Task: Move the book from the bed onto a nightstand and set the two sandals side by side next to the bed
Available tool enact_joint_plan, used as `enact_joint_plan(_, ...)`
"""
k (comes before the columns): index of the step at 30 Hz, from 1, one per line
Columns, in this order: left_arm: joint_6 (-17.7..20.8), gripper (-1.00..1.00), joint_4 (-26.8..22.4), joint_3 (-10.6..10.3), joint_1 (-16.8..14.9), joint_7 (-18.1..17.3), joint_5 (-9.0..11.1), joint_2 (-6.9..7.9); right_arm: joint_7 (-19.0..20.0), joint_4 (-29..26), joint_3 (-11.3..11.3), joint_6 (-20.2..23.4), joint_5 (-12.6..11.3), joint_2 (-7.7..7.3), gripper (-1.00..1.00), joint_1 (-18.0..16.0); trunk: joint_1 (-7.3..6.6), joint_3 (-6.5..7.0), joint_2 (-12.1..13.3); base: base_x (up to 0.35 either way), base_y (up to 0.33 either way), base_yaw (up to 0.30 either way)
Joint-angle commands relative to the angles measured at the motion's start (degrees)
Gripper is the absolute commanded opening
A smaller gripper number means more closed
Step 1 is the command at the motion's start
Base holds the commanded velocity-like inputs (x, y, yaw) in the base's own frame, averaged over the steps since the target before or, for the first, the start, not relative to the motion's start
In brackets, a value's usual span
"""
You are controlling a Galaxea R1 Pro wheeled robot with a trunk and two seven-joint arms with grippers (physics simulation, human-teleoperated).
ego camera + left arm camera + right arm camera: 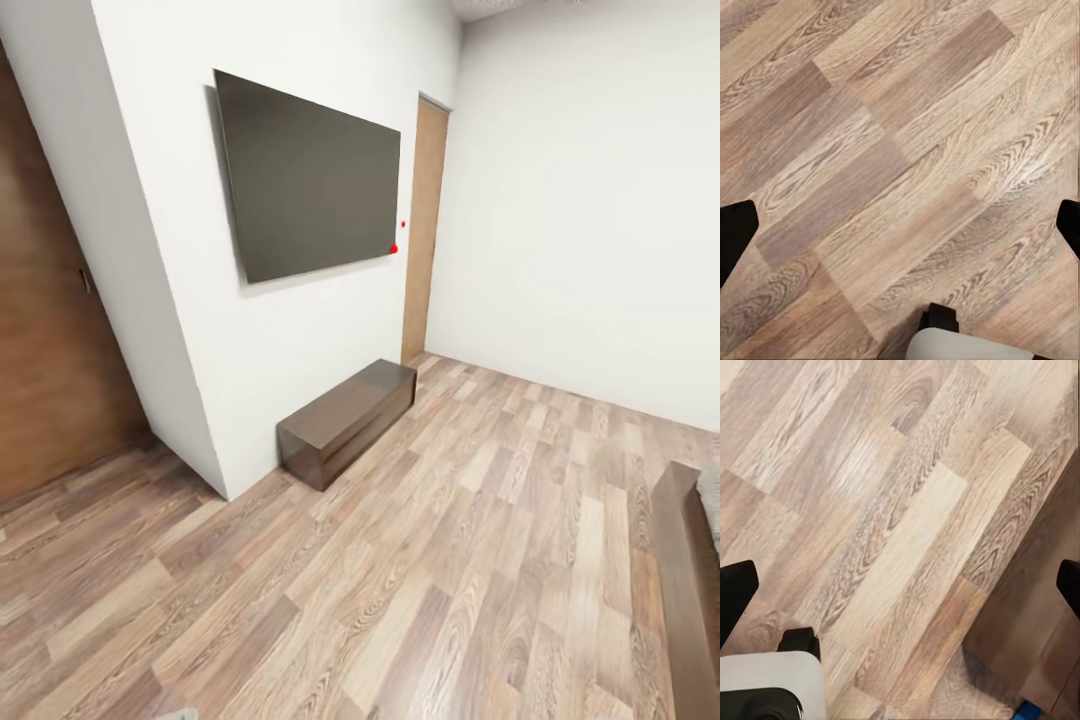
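Both grippers — left (900, 225), right (900, 585) — spread wide over bare floor (450, 560); perhaps a sandal (1026, 709) nearby.

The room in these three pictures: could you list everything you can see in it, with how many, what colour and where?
Flat dark grey wall screen: one, mounted on the white wall, upper middle of the head view.
Low dark brown wooden bench cabinet: one, on the floor against that wall, below the screen.
Light brown wooden door: one, narrow, past the screen near the far corner.
Dark brown wood panel: one, at the head view's left edge.
Dark brown wooden bed frame: one, corner at the right edge, pale mattress beside it.
Wood-plank floor: light brown.
Small bright blue item: one, at the right wrist picture's edge; too little to identify.
Left gripper: black fingertips, open, above the floor.
Right gripper: black fingertips, open, above the floor.
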Motion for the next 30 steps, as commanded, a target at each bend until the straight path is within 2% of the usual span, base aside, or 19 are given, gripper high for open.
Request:
enact_joint_plan(1,-0.2,1.0,0.1,0.1,0.0,0.1,0.0,0.0,0.2,0.1,-0.5,-0.2,0.6,0.01,1.0,-0.1,0.07,-0.08,-0.1,0.311,0.097,-0.258)
enact_joint_plan(30,-0.2,1.0,0.1,0.0,0.0,0.1,0.0,0.0,0.2,0.1,-0.5,-0.2,0.6,0.07,1.0,-0.1,0.07,1.09,-0.1,0.312,0.095,-0.259)
